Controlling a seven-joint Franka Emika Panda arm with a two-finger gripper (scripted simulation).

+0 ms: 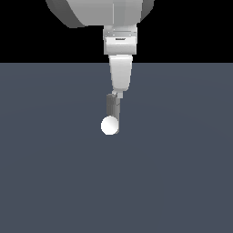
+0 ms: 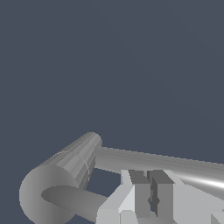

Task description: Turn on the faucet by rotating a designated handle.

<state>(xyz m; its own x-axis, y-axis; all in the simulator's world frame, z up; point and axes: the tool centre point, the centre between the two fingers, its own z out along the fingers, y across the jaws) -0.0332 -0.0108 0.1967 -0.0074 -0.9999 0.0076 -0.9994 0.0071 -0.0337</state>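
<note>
The faucet is a small grey upright post with a white ball-like end low on its front. My gripper hangs straight down from the white arm, its tip at the post's top. In the wrist view the post lies close by. The handle, a thin grey bar, runs from the post's near end toward and under my fingers. A longer grey bar leaves the post's far part. My gripper has its fingers almost together, with nothing visible between them. Contact with the handle is hidden.
A flat dark blue-grey floor stretches all around the faucet. The big white arm links fill the top of the exterior view.
</note>
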